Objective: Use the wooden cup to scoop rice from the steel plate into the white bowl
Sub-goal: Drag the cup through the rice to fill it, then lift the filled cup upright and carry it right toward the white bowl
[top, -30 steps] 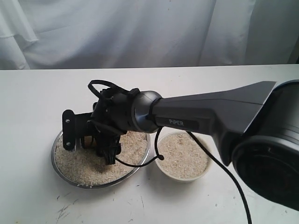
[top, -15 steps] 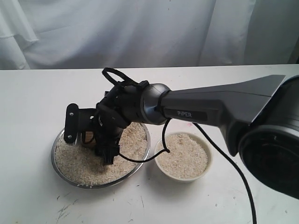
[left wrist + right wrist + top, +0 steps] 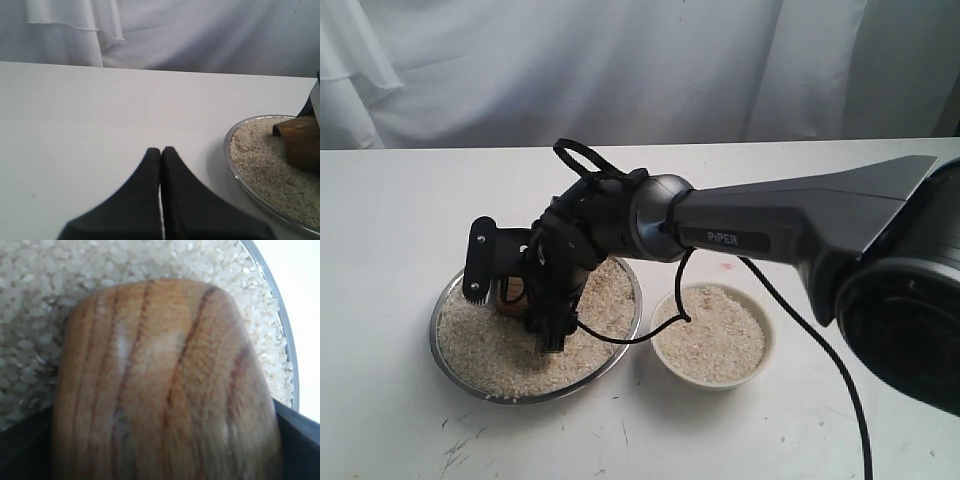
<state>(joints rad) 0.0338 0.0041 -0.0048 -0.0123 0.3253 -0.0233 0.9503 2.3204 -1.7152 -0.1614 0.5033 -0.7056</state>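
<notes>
The steel plate (image 3: pixel 448 352) holds a bed of rice (image 3: pixel 490 350) left of centre. My right gripper (image 3: pixel 515 293) reaches over it from the right and is shut on the wooden cup (image 3: pixel 509 296), one finger (image 3: pixel 478 262) on each side. The cup (image 3: pixel 165 385) is tipped over, low against the rice (image 3: pixel 30 315), near the plate rim (image 3: pixel 290 365); its mouth is hidden. The white bowl (image 3: pixel 766 350) sits just right of the plate and is nearly full of rice (image 3: pixel 710 335). My left gripper (image 3: pixel 161 150) is shut and empty over bare table, left of the plate (image 3: pixel 235 170) and cup (image 3: pixel 302 142).
The white table (image 3: pixel 400 220) runs back to a white curtain (image 3: pixel 620 70). A black cable (image 3: pixel 620 340) loops from the right wrist over the plate's right rim and towards the bowl. The right arm's large dark body (image 3: pixel 910 300) fills the right side.
My right gripper with the cup has shifted slightly right and away from the camera over the plate, and the wrist has turned a little. The left gripper's earlier state is not shown.
</notes>
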